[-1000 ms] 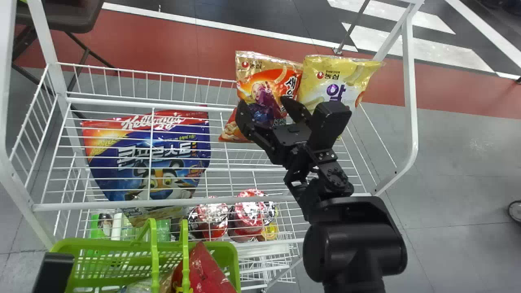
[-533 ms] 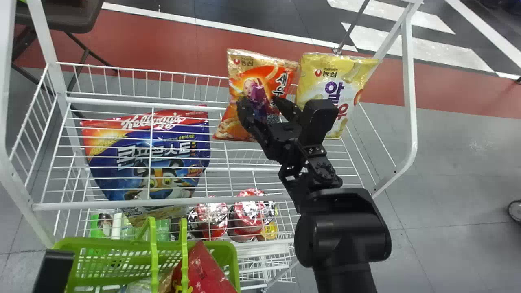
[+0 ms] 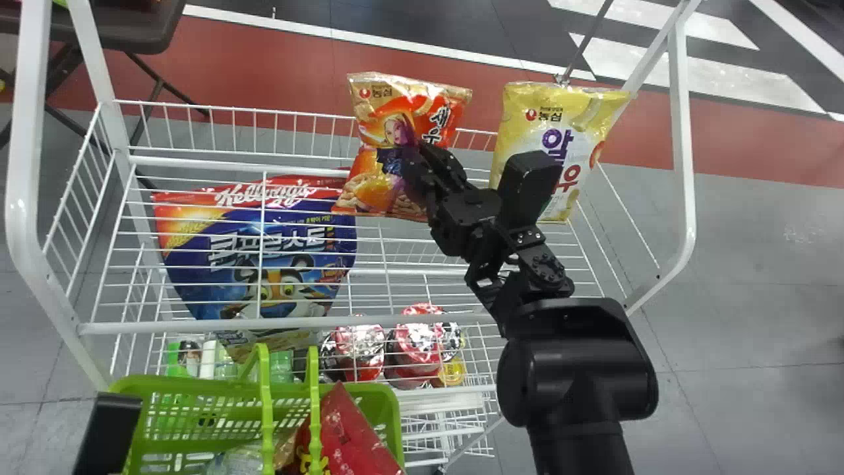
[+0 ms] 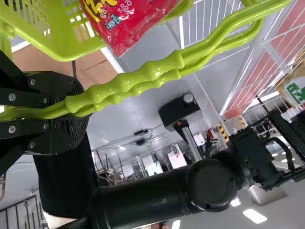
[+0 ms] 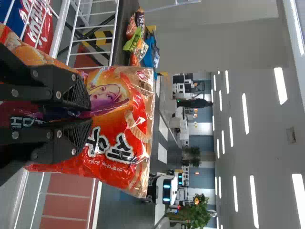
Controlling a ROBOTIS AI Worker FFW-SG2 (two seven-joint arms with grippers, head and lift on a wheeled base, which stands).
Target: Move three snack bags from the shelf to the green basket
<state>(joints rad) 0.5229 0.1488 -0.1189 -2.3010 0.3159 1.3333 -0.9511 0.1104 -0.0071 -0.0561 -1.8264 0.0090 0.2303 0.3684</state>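
Right gripper [image 3: 417, 157] clenched on orange snack bag [image 3: 389, 109] at the shelf [image 3: 198, 326] — fingers mask its middle. Yellow bag [image 3: 527, 125] beside, partly covered. Left gripper [image 3: 109, 432] clamps the handles [image 3: 266, 402] of the green basket [image 3: 165, 384] — cut off below, like the red bag [image 3: 349, 429] inside.

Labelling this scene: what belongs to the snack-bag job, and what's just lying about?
Job:
green basket, red bag inside
left tool, on basket handles
right tool, gripping orange bag
yellow bag
wire shelf

Lying about:
blue bag, probably
foil-topped cups
dark furniture, beyond shelf
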